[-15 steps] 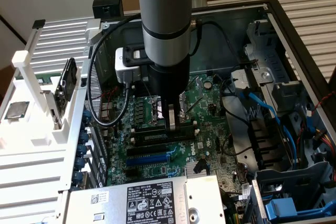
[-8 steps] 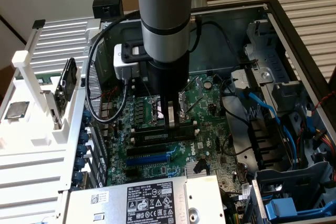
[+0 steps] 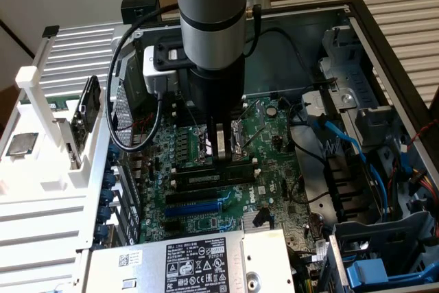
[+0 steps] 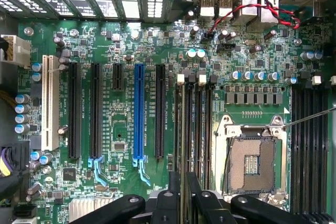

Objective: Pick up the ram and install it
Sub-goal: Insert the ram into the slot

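Arm comes straight down into the open PC case, over the motherboard. Gripper is at the black mem slots, clenched on the ram, one finger each side of the stick's top edge. Seen from the wrist, the ram is edge-on, a thin line running lengthwise between the fingers of the gripper. Ram stands upright in the slot bank, pale label facing the near side. That bank sits between the CPU socket (far side) and the blue slot (near side). Can't tell if it's fully seated. Socket is open, no chip in it. Blue cables run on the exterior view's right. PSU w/ label is nearest. White rack sits outside the case at the exterior view's left, w/ a silver chip lying on it.
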`<action>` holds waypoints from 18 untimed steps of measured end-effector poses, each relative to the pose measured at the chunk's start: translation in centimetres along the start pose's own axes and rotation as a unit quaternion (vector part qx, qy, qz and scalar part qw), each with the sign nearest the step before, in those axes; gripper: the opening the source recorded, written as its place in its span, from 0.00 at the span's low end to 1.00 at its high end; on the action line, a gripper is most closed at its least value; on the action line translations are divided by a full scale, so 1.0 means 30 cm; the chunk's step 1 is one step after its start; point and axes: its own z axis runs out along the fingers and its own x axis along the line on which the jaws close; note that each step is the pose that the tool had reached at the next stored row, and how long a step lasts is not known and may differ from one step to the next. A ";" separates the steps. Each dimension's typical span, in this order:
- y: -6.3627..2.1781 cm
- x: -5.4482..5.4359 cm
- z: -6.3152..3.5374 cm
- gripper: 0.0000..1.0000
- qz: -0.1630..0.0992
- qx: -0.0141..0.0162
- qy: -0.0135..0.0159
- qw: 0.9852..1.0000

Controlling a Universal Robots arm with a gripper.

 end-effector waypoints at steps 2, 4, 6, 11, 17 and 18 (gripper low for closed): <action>0.000 0.000 0.000 0.17 0.000 0.000 0.000 1.000; 0.000 0.000 0.000 0.10 0.000 0.000 0.000 1.000; 0.000 0.000 0.000 0.10 0.000 0.000 0.000 1.000; 0.000 0.000 0.000 0.10 0.000 0.000 0.000 1.000; 0.023 0.000 0.002 0.10 0.000 0.001 0.000 1.000; 0.023 0.000 0.002 0.10 0.000 0.001 0.000 1.000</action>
